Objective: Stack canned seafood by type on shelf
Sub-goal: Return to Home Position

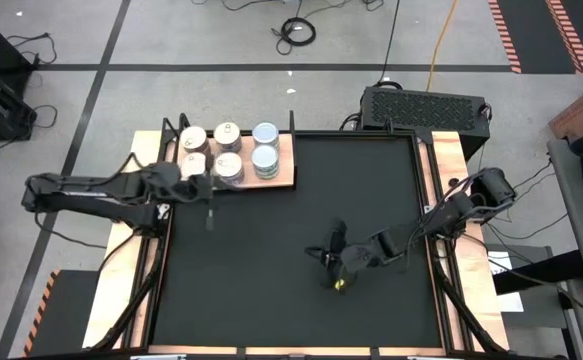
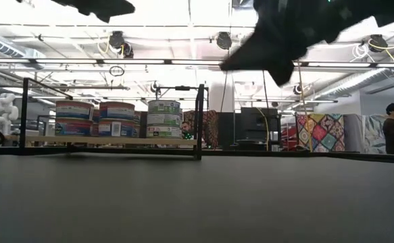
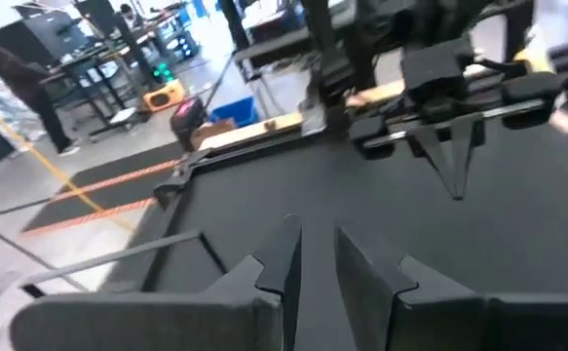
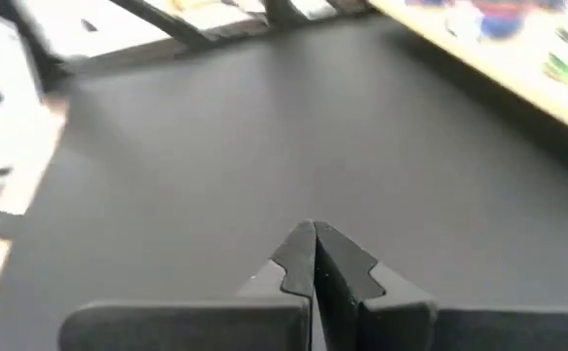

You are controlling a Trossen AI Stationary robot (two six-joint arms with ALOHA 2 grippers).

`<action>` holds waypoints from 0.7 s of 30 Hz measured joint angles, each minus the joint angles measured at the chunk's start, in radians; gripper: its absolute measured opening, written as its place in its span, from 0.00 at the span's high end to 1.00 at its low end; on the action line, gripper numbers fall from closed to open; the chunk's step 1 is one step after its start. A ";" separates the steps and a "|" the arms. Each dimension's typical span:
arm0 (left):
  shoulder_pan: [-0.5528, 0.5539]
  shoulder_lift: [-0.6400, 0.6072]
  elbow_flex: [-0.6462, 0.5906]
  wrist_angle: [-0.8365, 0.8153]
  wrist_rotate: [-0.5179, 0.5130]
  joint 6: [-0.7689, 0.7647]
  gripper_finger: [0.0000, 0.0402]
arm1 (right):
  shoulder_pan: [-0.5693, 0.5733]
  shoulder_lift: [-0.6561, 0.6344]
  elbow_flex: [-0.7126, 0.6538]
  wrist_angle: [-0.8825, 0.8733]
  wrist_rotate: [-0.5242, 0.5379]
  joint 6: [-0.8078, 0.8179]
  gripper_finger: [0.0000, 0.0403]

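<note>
Several tins (image 1: pixel 228 165) stacked on shelf (image 1: pixel 286 152); left jaws slightly apart, right jaws closed, both empty.

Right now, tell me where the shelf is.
In the high view the shelf lies at the black mat's top-left corner, carrying the tins, the left gripper beside its lower edge.

Left jaws ajar, right jaws together

You have all the tins (image 1: pixel 227 150) on the shelf (image 1: pixel 288 172), in two rows; the shelf lies at the table's (image 1: pixel 301 290) far-left corner.
</note>
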 joint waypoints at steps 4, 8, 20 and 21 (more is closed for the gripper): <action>-0.051 -0.103 -0.064 0.021 0.000 -0.077 0.83 | -0.030 -0.055 0.000 0.064 -0.060 -0.092 1.00; -0.089 -0.189 -0.152 0.076 -0.006 -0.108 0.83 | -0.060 -0.119 0.000 0.060 -0.066 -0.160 1.00; -0.090 -0.262 -0.462 0.537 -0.034 -0.239 0.83 | -0.208 -0.334 0.000 -0.065 -0.217 -0.326 1.00; -0.085 -0.263 -0.464 0.544 -0.038 -0.260 0.83 | -0.219 -0.353 -0.001 -0.093 -0.217 -0.328 1.00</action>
